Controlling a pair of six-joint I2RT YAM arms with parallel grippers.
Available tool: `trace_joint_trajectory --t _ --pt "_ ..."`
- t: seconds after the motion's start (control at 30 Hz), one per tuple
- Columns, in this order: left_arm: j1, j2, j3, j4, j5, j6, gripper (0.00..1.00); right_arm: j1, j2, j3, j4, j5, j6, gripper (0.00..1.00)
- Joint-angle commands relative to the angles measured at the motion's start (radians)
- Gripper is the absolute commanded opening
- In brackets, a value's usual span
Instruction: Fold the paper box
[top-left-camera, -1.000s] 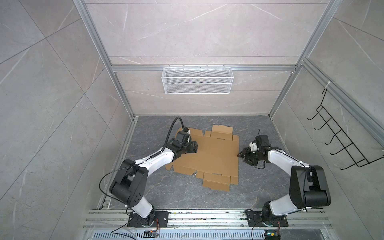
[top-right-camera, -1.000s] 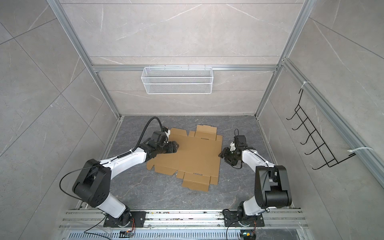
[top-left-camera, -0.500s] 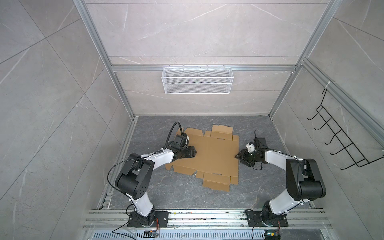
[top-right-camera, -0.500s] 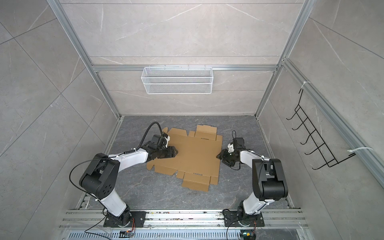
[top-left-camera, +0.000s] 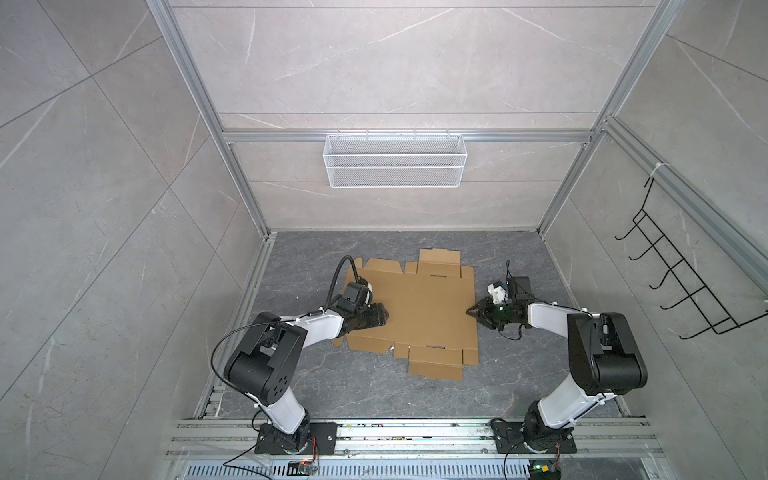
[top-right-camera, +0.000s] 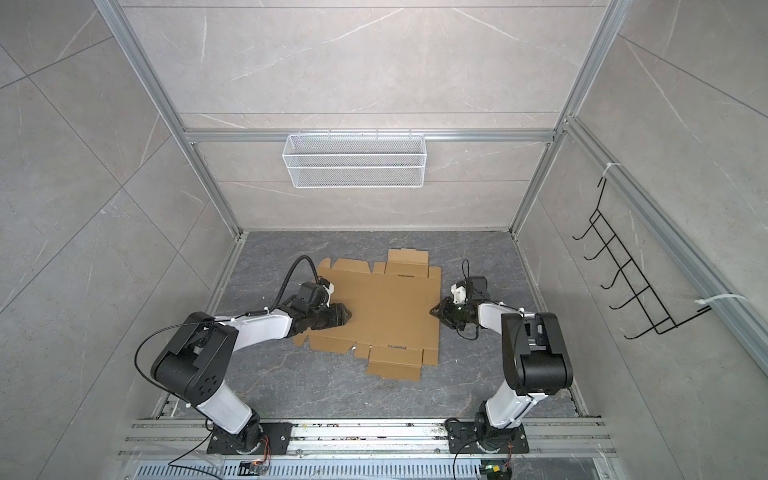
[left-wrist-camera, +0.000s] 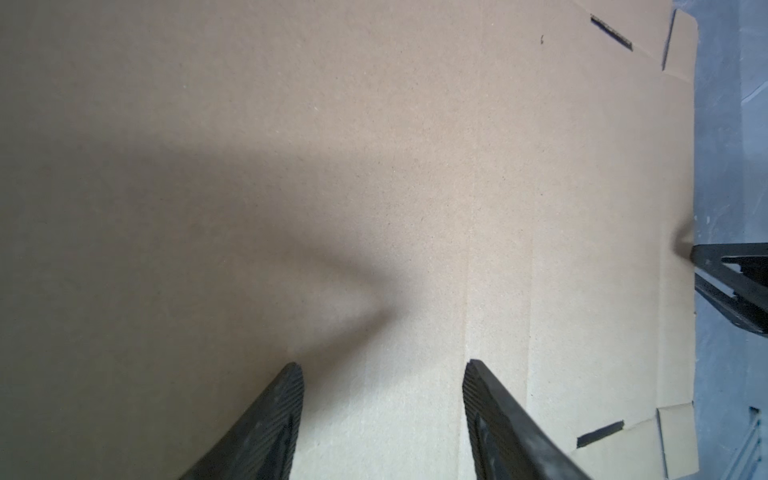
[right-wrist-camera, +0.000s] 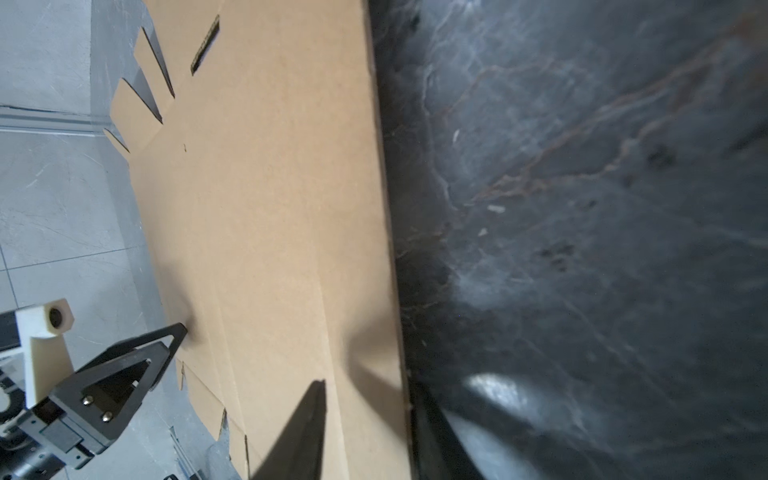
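Here: one paper box (top-left-camera: 424, 307), one left hand (top-left-camera: 384, 322), one right hand (top-left-camera: 471, 311)

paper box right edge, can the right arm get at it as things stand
Probably yes: the right gripper sits at that edge of the paper box, straddling the cardboard, and nothing stands between.

Grey tiled walls (top-left-camera: 395, 62), dark marbled floor (top-left-camera: 353, 386)

look: paper box (top-left-camera: 419, 307), plain brown die-cut cardboard (slots, tabs, creases)
state: unfolded, flat
place: below wire basket (top-left-camera: 394, 166), well apart
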Motion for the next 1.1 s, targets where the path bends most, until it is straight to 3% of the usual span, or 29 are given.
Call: trace_joint_trajectory --t 0.0,0.37,0.53,0.7,1.07 --pt "-0.017 -0.041 -0.047 0.021 0.021 -0.079 0.64 0.032 -0.019 0.025 -0.018 -0.008 -0.015 0.31" --pt "-0.062 -0.141 -0.125 0.012 -0.016 -0.131 0.64 0.107 -0.057 0.151 -0.189 0.114 -0.099 0.24" --pt "-0.063 -0.148 -0.129 0.007 -0.035 -0.125 0.64 0.133 -0.06 0.181 -0.225 0.155 -0.121 0.31" --pt "-0.063 -0.14 -0.131 0.008 -0.038 -0.118 0.64 0.134 -0.037 0.197 -0.264 0.198 -0.15 0.32" --pt "-0.065 -0.127 -0.123 0.006 -0.043 -0.11 0.64 0.203 -0.052 0.215 -0.289 0.298 -0.169 0.16"
